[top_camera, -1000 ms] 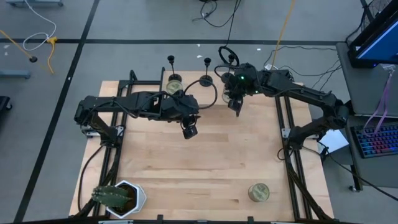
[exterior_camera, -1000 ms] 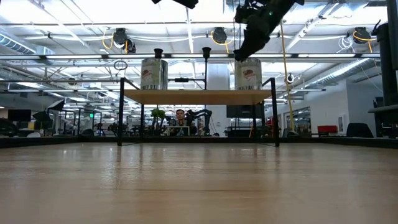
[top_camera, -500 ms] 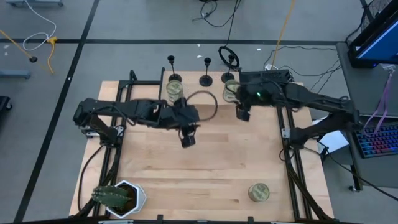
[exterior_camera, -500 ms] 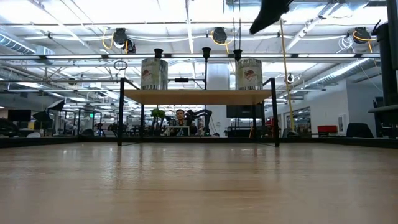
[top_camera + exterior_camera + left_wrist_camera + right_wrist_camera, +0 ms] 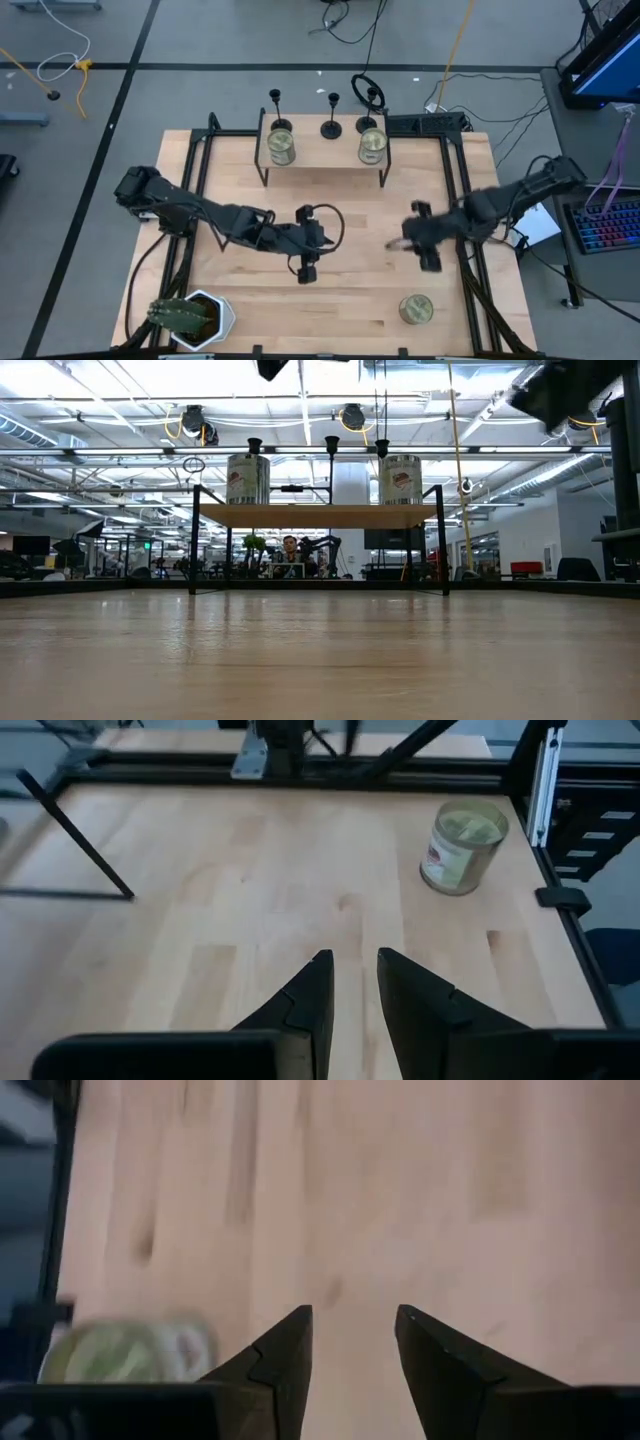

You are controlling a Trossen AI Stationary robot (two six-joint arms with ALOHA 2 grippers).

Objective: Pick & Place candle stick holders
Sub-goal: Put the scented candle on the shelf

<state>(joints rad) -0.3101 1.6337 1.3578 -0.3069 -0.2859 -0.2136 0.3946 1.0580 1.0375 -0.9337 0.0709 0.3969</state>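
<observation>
Three small black candle stick holders (image 5: pixel 279 122) (image 5: pixel 331 127) (image 5: pixel 366 125) stand upright on their round bases along the far edge of a raised wooden shelf (image 5: pixel 325 150). They also show in the low view (image 5: pixel 254 446) (image 5: pixel 331 443) (image 5: pixel 382 448). My left gripper (image 5: pixel 306 272) hangs over the middle of the table, open and empty; in its wrist view (image 5: pixel 355 970) only bare table lies under the fingers. My right gripper (image 5: pixel 432 260) is over the table's right part, open and empty (image 5: pixel 355 1325). Both are well nearer than the shelf.
Two greenish-gold cans (image 5: pixel 281 147) (image 5: pixel 373 145) stand on the shelf in front of the holders. A third can (image 5: pixel 416 308) stands near the table's near right corner, also in the left wrist view (image 5: pixel 462 847). A potted plant (image 5: pixel 190 318) stands at the near left corner.
My right gripper has drawn back from the right can on the shelf and swung toward the table's near and right edges; the holders stay standing on the shelf. My left gripper has moved toward the near edge, away from the shelf.
</observation>
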